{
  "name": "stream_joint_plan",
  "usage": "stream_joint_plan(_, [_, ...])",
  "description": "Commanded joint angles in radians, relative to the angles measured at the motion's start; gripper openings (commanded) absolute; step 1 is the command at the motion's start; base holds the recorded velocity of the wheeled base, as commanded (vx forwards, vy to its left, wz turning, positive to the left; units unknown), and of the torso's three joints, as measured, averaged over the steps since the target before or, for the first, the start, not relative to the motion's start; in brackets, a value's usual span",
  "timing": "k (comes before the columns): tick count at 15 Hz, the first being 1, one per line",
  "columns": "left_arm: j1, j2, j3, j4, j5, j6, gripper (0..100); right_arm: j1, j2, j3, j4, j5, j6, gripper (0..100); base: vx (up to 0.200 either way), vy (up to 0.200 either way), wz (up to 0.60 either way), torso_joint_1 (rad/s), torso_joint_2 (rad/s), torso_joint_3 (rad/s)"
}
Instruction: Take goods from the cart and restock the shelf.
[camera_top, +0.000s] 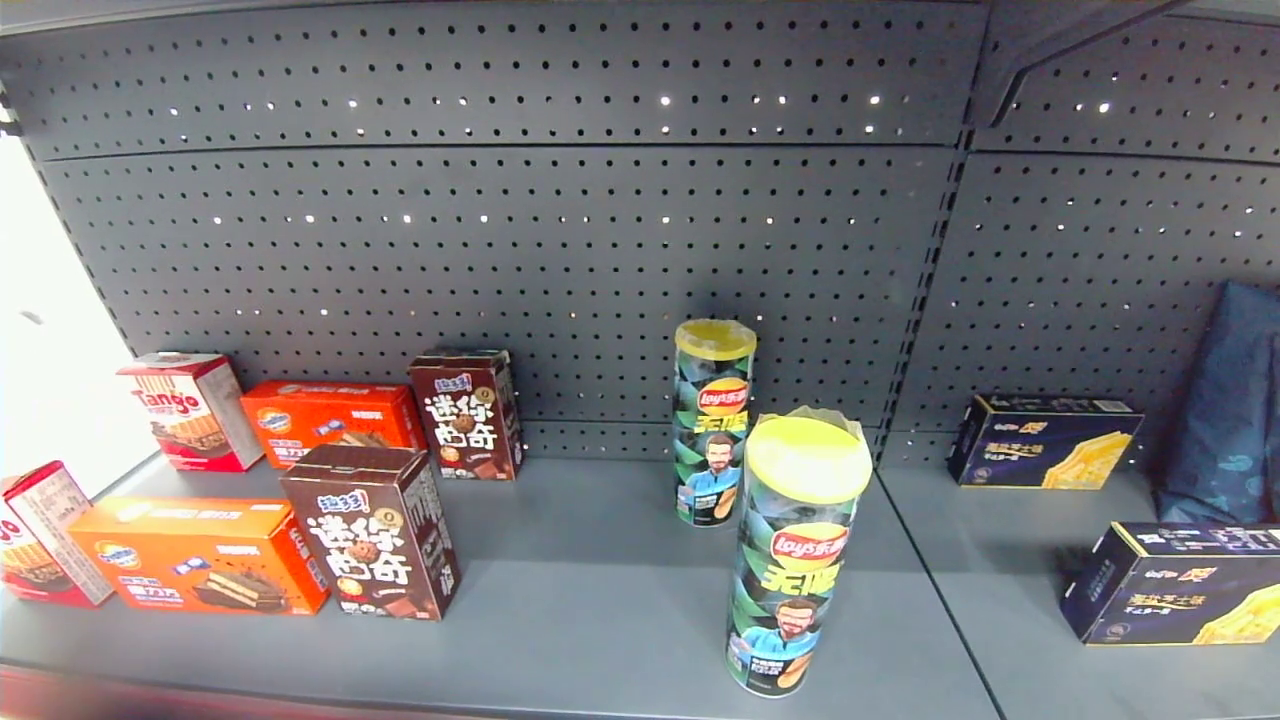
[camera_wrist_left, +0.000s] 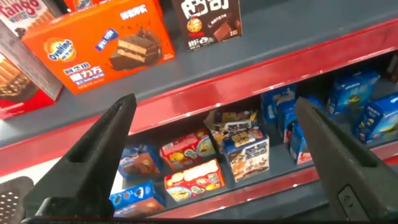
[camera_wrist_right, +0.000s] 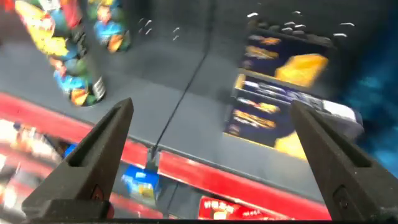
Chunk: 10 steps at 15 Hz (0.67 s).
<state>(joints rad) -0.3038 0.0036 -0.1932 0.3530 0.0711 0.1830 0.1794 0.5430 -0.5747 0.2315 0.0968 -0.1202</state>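
Two chip cans with yellow lids stand on the grey shelf (camera_top: 600, 590): one near the front (camera_top: 795, 555), one farther back (camera_top: 712, 420). Left of them are brown cookie boxes (camera_top: 375, 530), orange wafer-cake boxes (camera_top: 200, 555) and red-and-white wafer boxes (camera_top: 190, 410). Dark blue boxes (camera_top: 1180, 585) lie on the right bay. My left gripper (camera_wrist_left: 214, 152) is open with nothing between its fingers, hanging in front of the shelf's red edge (camera_wrist_left: 236, 84) below the orange box (camera_wrist_left: 99, 46). My right gripper (camera_wrist_right: 211, 155) is open and holds nothing, in front of the shelf edge between a chip can (camera_wrist_right: 71, 53) and the blue boxes (camera_wrist_right: 273, 106).
A pegboard back wall (camera_top: 500, 230) closes the shelf. An upright post (camera_top: 925, 300) divides the two bays. A dark blue bag (camera_top: 1235, 400) leans at the far right. A lower shelf holds several small snack boxes (camera_wrist_left: 193, 165). Free shelf floor lies between the cookie boxes and the cans.
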Motion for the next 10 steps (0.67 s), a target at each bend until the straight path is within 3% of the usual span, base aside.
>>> stream_joint_plan(1, [0.0,-0.002,0.001,0.0,0.001,-0.02,100,0.138,0.267,-0.017,-0.121,0.0,-0.035,100,0.0,0.0,0.0,0.0,0.0,0.0])
stream_joint_plan(5, [0.003,0.015,0.003,0.0,-0.001,-0.025,100,0.264,0.511,0.027,-0.301,-0.043,-0.01,100,0.0,0.0,0.0,0.0,0.0,0.0])
stream_joint_plan(10, [0.005,0.078,0.003,0.0,0.001,-0.023,100,0.388,0.681,0.027,-0.327,-0.091,0.044,100,0.0,0.0,0.0,0.0,0.0,0.0])
